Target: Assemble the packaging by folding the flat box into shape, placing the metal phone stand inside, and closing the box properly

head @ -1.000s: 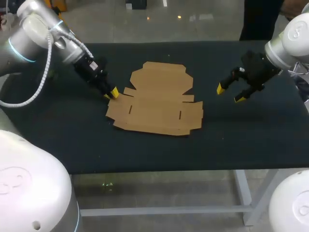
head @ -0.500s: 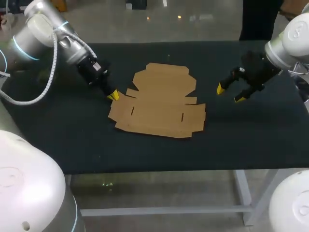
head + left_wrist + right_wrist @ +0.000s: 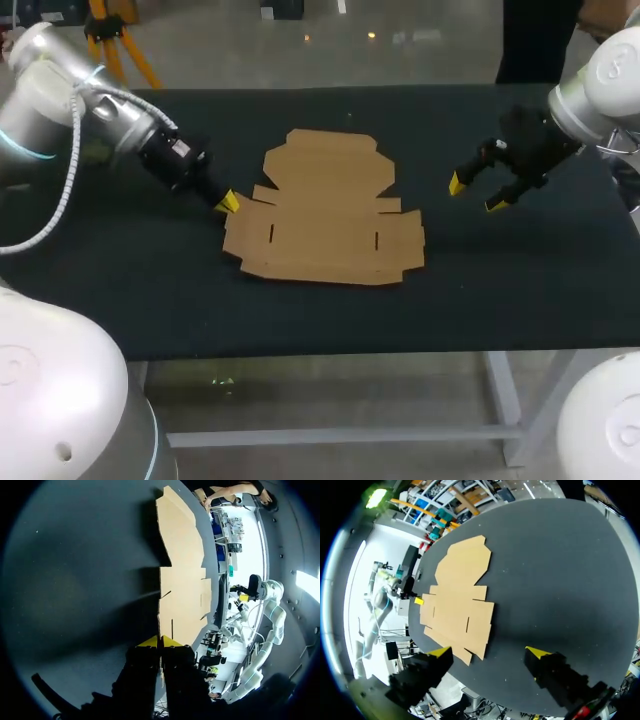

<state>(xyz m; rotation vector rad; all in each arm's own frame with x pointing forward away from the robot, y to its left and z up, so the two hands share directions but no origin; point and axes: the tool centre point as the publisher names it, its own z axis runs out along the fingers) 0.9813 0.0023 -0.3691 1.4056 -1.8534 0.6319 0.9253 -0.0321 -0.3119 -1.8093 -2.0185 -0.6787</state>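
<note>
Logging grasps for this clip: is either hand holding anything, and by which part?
The left hand appears to pinch the flat box by its left edge; the right hand is open and empty.

- A dark bench (image 3: 520, 290) carries the things.
- One flat brown cardboard box (image 3: 325, 210) lies unfolded on it, near its middle.

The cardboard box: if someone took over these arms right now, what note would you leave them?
Left gripper: shut on the flat box, pinching its left edge flap.
Right gripper: open, empty, hovering over the table to the right of the box.
Box lies flat and unfolded, mid-table. No phone stand in view.
Done: nothing folded yet.
Left: fold the box into shape, put the stand in, close it.
</note>
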